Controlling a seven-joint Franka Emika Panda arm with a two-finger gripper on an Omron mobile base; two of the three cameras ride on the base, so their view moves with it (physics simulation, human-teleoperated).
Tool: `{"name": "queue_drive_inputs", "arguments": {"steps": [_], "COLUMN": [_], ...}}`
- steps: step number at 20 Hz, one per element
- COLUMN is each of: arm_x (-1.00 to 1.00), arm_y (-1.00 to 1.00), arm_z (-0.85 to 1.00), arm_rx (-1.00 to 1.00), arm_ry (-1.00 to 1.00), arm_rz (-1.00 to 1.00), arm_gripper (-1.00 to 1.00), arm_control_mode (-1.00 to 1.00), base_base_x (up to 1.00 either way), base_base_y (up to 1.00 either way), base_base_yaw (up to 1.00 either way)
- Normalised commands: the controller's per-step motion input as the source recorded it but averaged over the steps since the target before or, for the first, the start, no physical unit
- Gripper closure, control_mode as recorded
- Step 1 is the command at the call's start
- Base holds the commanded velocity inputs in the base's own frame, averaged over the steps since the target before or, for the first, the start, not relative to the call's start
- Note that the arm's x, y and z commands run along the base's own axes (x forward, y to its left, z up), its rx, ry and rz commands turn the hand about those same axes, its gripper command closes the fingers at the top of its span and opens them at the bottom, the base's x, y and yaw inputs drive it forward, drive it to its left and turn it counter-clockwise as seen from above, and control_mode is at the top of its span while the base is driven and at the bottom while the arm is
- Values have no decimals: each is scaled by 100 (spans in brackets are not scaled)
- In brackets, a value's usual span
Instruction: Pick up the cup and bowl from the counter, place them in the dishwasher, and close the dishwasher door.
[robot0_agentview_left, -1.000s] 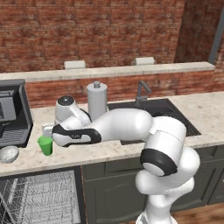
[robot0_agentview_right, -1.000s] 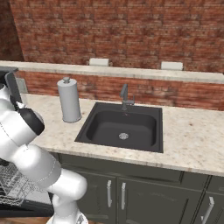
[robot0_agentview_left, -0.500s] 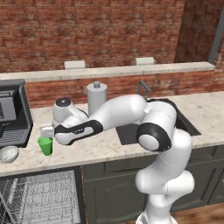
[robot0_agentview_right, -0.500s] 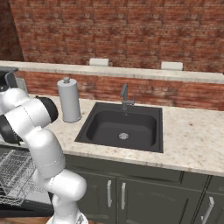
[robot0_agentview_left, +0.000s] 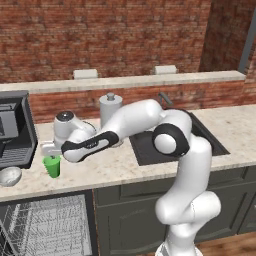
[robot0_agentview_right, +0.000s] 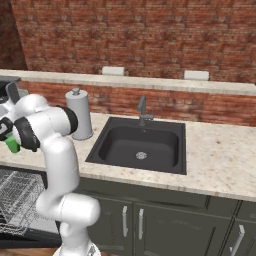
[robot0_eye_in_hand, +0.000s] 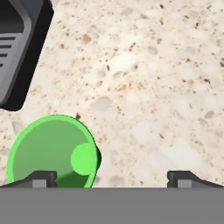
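Cup (robot0_agentview_left: 51, 166) stands upright on the tabletop (robot0_agentview_left: 125, 162), just right of the black coffee machine (robot0_agentview_left: 15, 132) and a bit behind-right of the bowl (robot0_agentview_left: 10, 175), which sits near the front edge. Neither is picked up yet.

What's changed vs a sec ago: the arm has swung up & over. Elbow was low and out to the right, now it arches above the sink (robot0_agentview_right: 137, 142) w/ the forearm reaching left, so the hand sits over the cup rather than beside it. Cup and bowl haven't moved.

Pincer (robot0_eye_in_hand: 111, 177) is spread as wide as it goes, holding nothing. In the hand view one fingertip (robot0_eye_in_hand: 39, 178) overlaps the cup's rim (robot0_eye_in_hand: 52, 151) and the other sits well off to the side over bare stone, i.e. the cup isn't centred between the jaws (more under one finger than between both). Camera looks straight down into the cup, so approach is top-down.

Meaning for the task, as I read it: still step one, pre-grasp on the cup. Alignment looks off; prob needs a sideways shift toward the cup before descending, else one finger may land on the rim & tip it.

Dishwasher (robot0_agentview_left: 47, 225) is below the tabletop, white rack (robot0_agentview_right: 17, 197) visible, so the door seems to be down and ready for loading. Bowl, loading & door closing all remain.
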Motion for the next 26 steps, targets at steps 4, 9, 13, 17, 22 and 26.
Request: {"name": "queue_drive_inputs", "arguments": {"steps": [4,9,13,17,22,26], "arm_x": [10,6,3,1,0,-17], "arm_y": [26,20,13,2,0,0], "arm_z": [-15,-31,-35,-28,-3,3], "arm_rx": [0,-1,-2,0,0,0], "arm_ry": [0,2,0,0,0,-2], "arm_rz": [0,0,0,0,0,0], "arm_gripper": [-100,-100,100,100,100,100], "arm_control_mode": [-100,-100,-100,-100,-100,-100], "base_base_x": [0,0,0,0,0,0], "base_base_y": [0,0,0,0,0,0], "base_base_yaw": [0,0,0,0,0,0]}}
